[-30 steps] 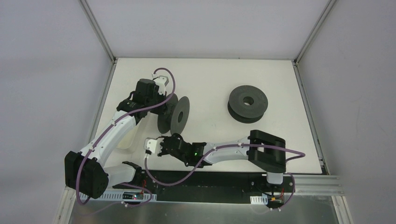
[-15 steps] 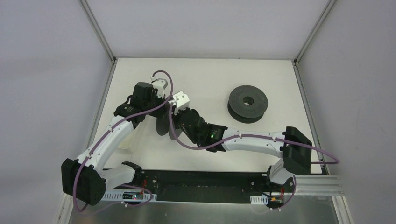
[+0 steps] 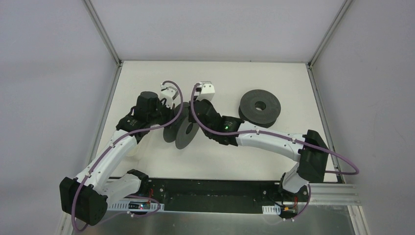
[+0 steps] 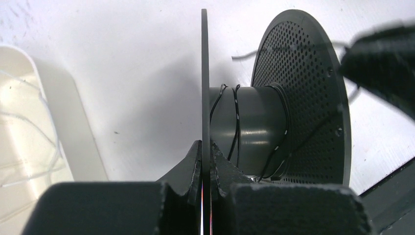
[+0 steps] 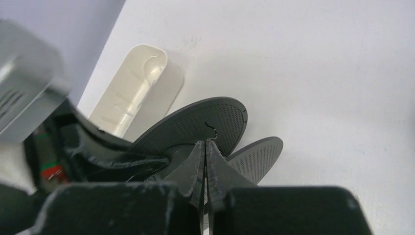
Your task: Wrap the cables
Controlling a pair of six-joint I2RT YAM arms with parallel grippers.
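Cables (image 4: 236,125) in loose turns round spool (image 4: 298,73) hub, left gripper (image 4: 205,149) jaws clamped on spool's near flange, right gripper (image 5: 206,147) jaws together just beside spool, a cable curl at their tips, from above spool on edge on counter (image 3: 220,78).

In the right wrist view a curl of the cables (image 5: 211,128) shows just above the pressed-together tips of the right end effector (image 5: 205,143), but whether it is pinched cannot be told; the hub of the spool (image 5: 195,122) is hidden behind them, and a blurred grey block (image 5: 24,63) fills the upper left. In the left wrist view a blurred dark mass (image 4: 381,58) is cut off at the upper right and the white tray (image 4: 29,98) runs off the left edge. From overhead the strands are too thin to see.
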